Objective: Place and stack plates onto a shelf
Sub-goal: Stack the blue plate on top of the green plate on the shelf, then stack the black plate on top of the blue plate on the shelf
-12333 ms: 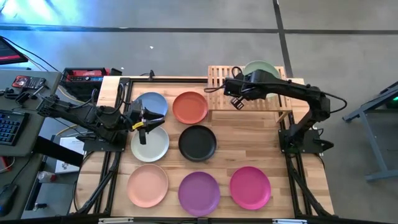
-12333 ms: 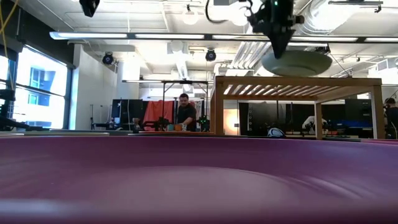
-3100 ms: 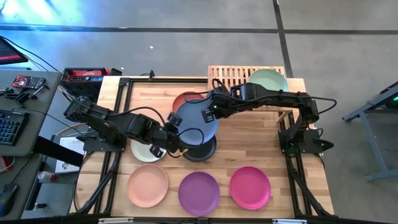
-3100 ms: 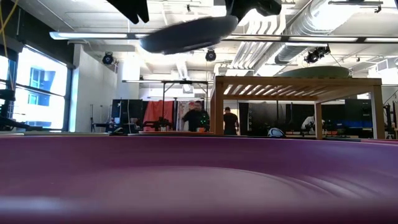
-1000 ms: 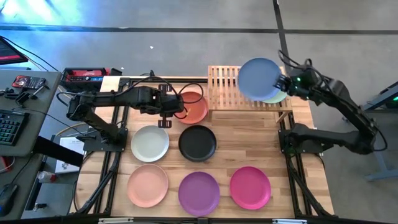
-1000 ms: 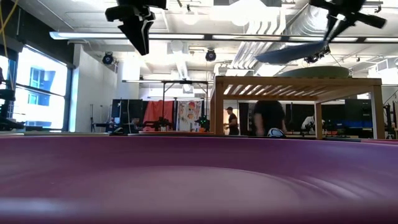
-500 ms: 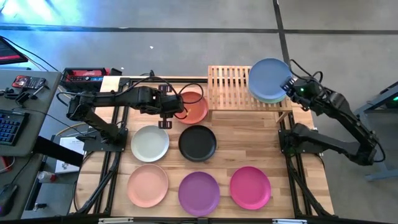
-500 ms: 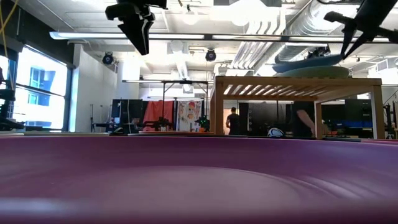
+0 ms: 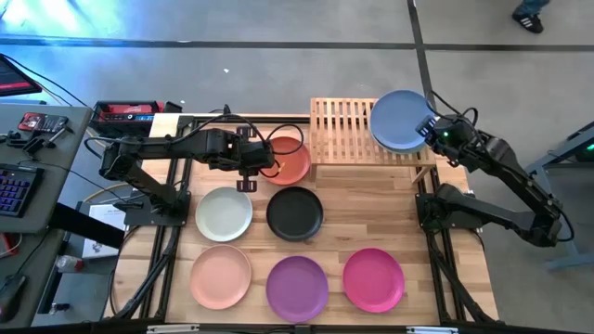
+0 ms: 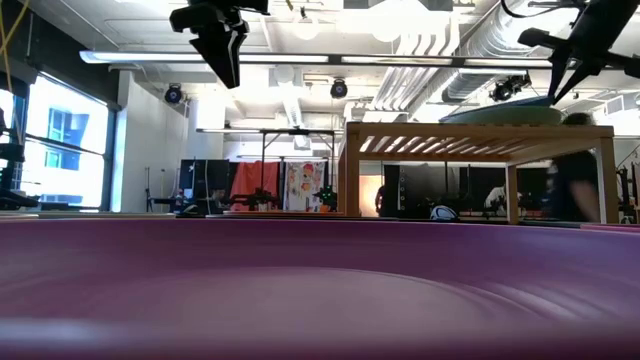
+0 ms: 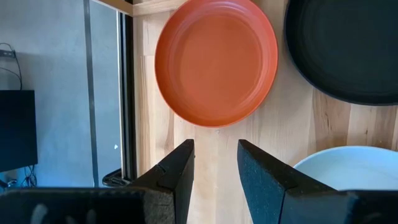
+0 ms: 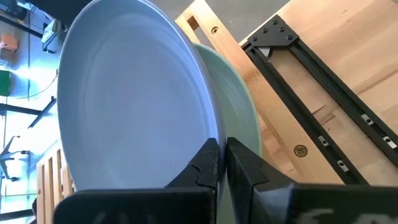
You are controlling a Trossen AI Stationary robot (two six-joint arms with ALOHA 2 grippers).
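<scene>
The right tool [image 9: 428, 128] pinches the rim of the blue plate [image 9: 399, 121], which lies on the green plate [image 12: 239, 134] at the right end of the shelf [image 9: 345, 130]. The left tool [image 9: 246, 173] hangs released over the table [image 9: 371, 199], beside the orange plate [image 9: 285, 160]. Six plates lie on the table.

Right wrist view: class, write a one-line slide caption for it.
Right gripper shut on the light blue plate, set over the sage green plate on the shelf.

Two plates [image 9: 401, 122] stacked on the shelf's [image 9: 343, 130] right end.
</scene>
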